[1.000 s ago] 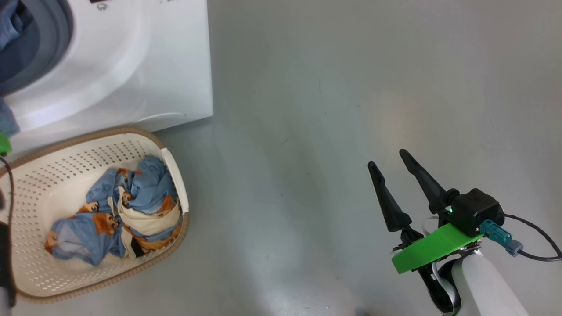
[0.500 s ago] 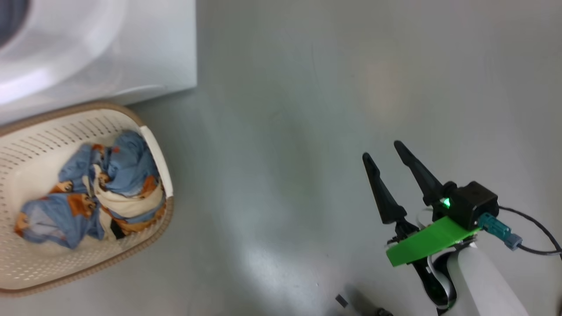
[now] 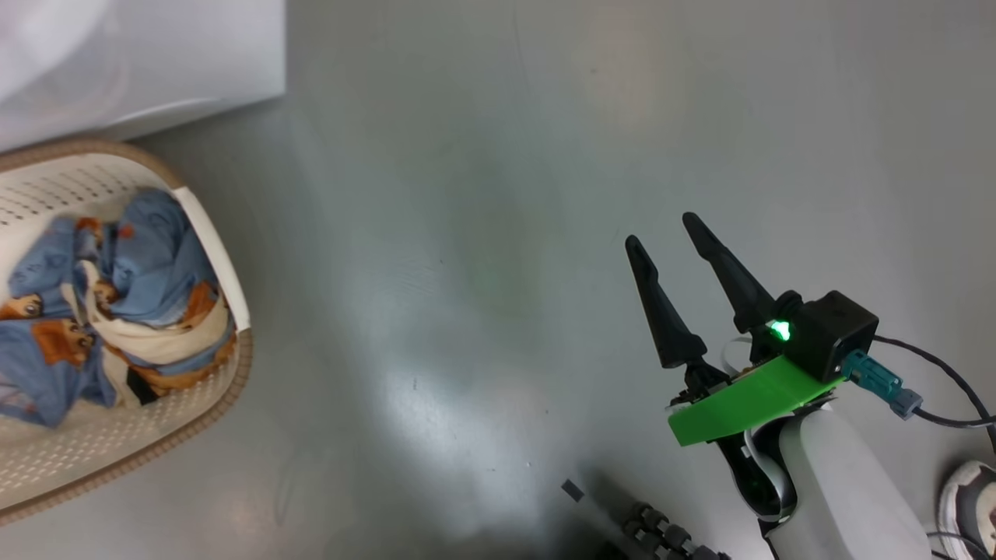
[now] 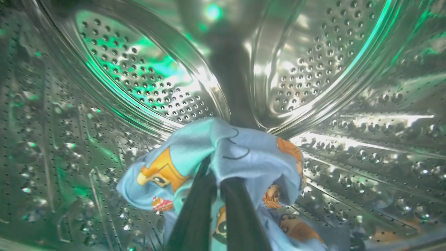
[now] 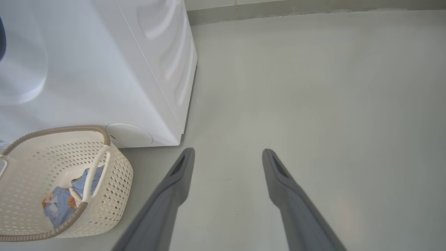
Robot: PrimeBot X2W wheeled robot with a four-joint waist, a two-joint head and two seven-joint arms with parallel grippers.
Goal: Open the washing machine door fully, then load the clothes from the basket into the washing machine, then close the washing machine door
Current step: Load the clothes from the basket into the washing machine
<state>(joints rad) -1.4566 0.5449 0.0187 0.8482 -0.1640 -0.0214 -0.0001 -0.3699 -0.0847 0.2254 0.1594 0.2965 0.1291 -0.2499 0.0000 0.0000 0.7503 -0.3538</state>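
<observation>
Inside the washing machine's steel drum, my left gripper is shut on a light blue piece of the clothes printed with orange figures. More clothes lie heaped in the cream basket on the floor by the washing machine. My right gripper hangs open and holds nothing above bare floor, far right of the basket. In the right wrist view that gripper points past the basket, the clothes and the machine's white side. The washing machine door is out of view.
Grey floor stretches wide to the right of the machine and basket. A person's shoe stands at the lower right, and part of my dark base shows at the bottom edge. A round cover sits low on the machine's front.
The head camera has swung, so the machine and basket slid toward the picture's left edge. The right gripper stays open in much the same pose. The heap in the basket looks unchanged.
</observation>
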